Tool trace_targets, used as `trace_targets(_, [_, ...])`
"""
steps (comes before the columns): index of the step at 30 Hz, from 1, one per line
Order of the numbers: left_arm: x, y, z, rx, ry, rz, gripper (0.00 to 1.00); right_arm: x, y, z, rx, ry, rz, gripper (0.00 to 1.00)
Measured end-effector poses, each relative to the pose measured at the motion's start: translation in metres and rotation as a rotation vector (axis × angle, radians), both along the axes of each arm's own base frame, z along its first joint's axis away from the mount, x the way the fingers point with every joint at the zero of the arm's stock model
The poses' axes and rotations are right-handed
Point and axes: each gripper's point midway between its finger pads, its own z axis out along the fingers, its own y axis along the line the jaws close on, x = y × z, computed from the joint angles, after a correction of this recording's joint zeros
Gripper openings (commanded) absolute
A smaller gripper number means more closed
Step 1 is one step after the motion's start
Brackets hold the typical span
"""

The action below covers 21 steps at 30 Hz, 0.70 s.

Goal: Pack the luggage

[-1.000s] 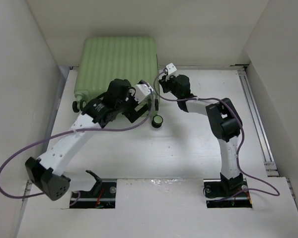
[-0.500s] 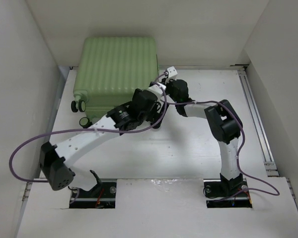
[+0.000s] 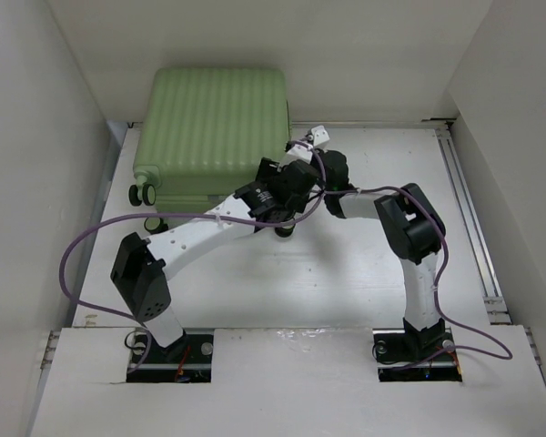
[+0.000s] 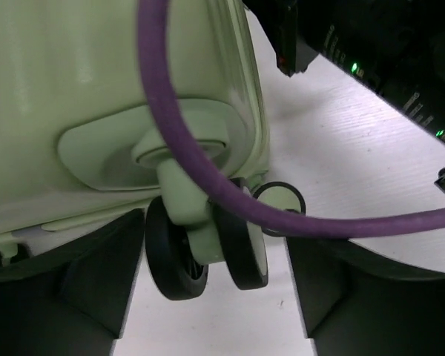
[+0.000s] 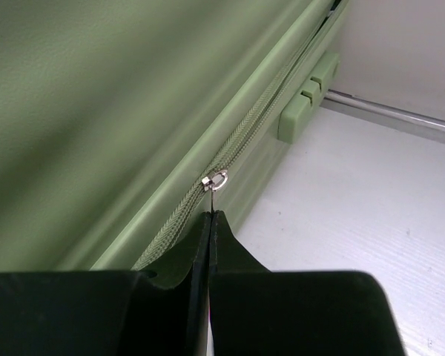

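The luggage (image 3: 214, 123) is a pale green ribbed suitcase lying shut at the back left. My right gripper (image 5: 210, 215) is shut on the thin pull tab of the zip slider (image 5: 216, 179) on the suitcase's right side seam (image 5: 170, 222). In the top view it (image 3: 302, 173) sits against that side, partly hidden by my left arm. My left gripper (image 4: 215, 297) is open at the suitcase's near right corner (image 3: 287, 205). The black-and-green double wheel (image 4: 208, 252) sits between its fingers (image 4: 81, 282), which stand apart from it.
Another round black-rimmed green wheel of the suitcase sticks out just past the wheel, also in the top view (image 3: 284, 229). Two more suitcase wheels (image 3: 141, 194) stick out at its near left. White walls enclose the table. A purple cable (image 4: 208, 170) crosses the left wrist view.
My left arm has swung right, from over the suitcase's near edge to its near right corner, bringing the wheel between its fingers. My right gripper has shifted slightly nearer along the side, still shut.
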Motion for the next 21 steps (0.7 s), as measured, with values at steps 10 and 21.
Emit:
trace_targets(10, [0.0,0.003,-0.006,0.027,0.0,0.021,0.0,-0.001,0.0,0.0,0.012,0.004,0.035,0.0])
trace_targets(21, [-0.008,0.009,-0.011,0.068,-0.013,-0.082,0.0,-0.002,-0.002,-0.001,0.022,0.017,0.07,0.0])
